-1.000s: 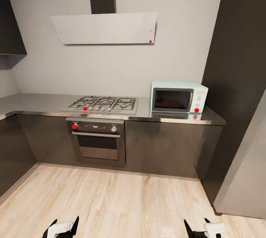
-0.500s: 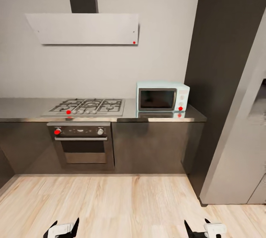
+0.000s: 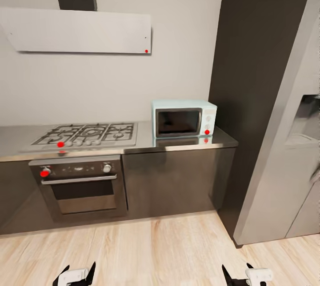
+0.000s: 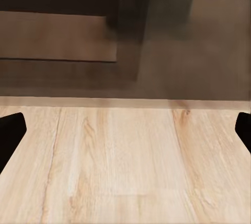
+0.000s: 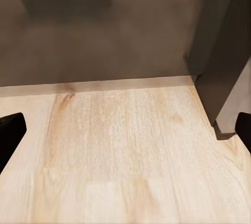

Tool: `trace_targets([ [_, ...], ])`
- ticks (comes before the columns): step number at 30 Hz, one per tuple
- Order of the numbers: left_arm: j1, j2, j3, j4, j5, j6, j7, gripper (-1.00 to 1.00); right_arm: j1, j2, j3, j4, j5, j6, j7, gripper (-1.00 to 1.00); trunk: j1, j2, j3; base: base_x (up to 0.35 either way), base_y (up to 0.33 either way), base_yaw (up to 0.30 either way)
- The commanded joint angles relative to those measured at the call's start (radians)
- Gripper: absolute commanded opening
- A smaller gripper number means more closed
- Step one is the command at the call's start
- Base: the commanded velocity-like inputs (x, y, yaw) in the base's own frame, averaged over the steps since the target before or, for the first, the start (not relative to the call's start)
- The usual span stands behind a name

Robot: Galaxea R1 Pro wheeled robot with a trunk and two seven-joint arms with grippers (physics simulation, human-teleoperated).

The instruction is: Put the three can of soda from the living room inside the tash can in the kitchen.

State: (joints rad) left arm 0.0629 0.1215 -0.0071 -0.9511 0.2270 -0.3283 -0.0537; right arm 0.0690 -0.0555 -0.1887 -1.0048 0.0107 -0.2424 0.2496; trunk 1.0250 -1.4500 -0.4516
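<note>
Facing kitchen (image 3: 133,144): hob (image 3: 84,134) centre-left, microwave (image 3: 183,118) centre, tall dark cabinet (image 3: 253,77) right. Left gripper (image 3: 74,275) and right gripper (image 3: 246,276) low at bottom edge, fingers spread, holding nothing. No cans or bin visible; bearing and nearer arm undeterminable.

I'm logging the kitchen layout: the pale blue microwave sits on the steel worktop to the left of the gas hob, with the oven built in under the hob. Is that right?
Not quite. The head view shows the pale blue microwave on the steel worktop to the right of the gas hob, not the left. The rest holds: the oven is built in under the hob.
</note>
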Motion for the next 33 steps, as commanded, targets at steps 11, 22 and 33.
trace_targets([
  [11,0.000,0.001,0.000,0.000,0.000,0.000,0.000,1.00,0.000,0.001,0.000,0.007,0.000,0.000,-0.001,1.00,0.000,0.000,0.002,0.227,0.181,-0.140],
  [22,0.000,0.001,0.001,0.000,0.000,-0.001,0.000,1.00,-0.002,0.002,0.000,0.022,-0.003,0.000,-0.001,1.00,0.000,0.000,0.000,0.035,0.028,-0.151],
  [33,0.000,0.002,-0.003,0.000,0.000,-0.002,0.000,1.00,-0.004,0.001,0.000,0.027,-0.004,0.000,-0.001,1.00,0.000,0.000,-0.004,-0.028,0.014,-0.225],
])
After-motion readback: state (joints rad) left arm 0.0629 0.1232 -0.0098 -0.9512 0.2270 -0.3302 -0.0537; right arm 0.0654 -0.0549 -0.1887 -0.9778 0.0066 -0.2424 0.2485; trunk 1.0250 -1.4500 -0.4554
